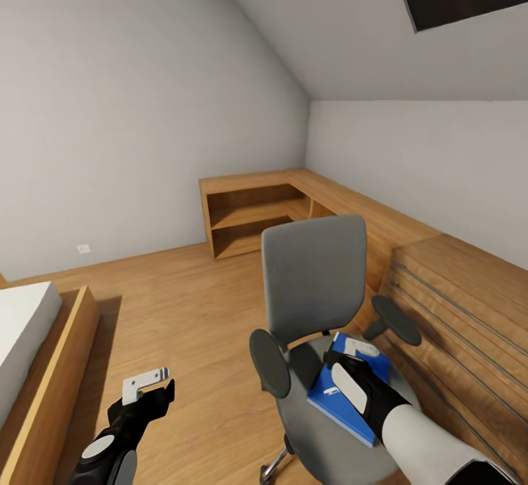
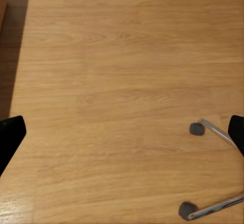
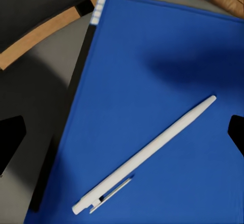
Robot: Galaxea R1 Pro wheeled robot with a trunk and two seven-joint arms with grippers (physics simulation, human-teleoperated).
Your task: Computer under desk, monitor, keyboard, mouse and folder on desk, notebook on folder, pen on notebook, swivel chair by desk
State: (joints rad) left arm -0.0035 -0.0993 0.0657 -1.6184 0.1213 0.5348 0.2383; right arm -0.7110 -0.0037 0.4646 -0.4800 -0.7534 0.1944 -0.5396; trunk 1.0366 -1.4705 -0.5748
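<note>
Two grippers are working at different spots. From the head, the right gripper [image 1: 357,367] is hovering over the folder [image 1: 345,403], which is lying on the swivel chair [image 1: 314,279] beside the wooden counter [image 1: 411,235]. Its wrist camera is revealing the pen [image 3: 145,155] lying diagonally on the folder [image 3: 168,71], between spread fingertips gripping nothing. The left gripper [image 1: 147,389] is hanging released over bare floor [image 2: 117,82], its camera catching two chair casters [image 2: 196,128].
</note>
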